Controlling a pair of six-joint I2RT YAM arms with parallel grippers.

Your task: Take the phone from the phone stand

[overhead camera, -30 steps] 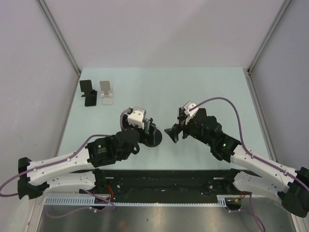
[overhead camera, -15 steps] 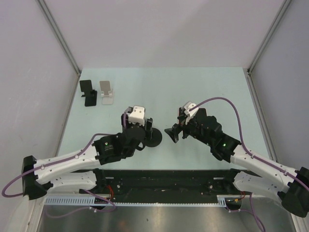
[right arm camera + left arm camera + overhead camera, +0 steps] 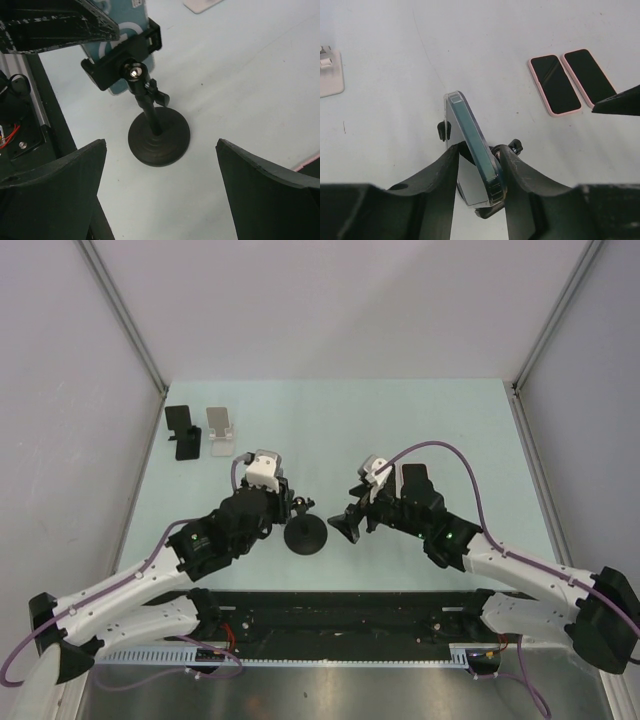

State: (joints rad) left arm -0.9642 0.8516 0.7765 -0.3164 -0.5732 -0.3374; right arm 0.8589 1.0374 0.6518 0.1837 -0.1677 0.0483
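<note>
Risk here: the phone point(image 3: 472, 142) sits in the clamp of the stand point(image 3: 159, 136), and a pull by the left gripper point(image 3: 479, 156) could drag or tip the whole stand, since nothing pins its base. A thin pinch may also slip. Left fingers point(image 3: 442, 172) are narrowing around the phone's two faces, not yet gripping both, tho the view is tight. Right gripper point(image 3: 345, 523) hangs w/ fingers spread wide just beside the base, holding nothing.
</note>
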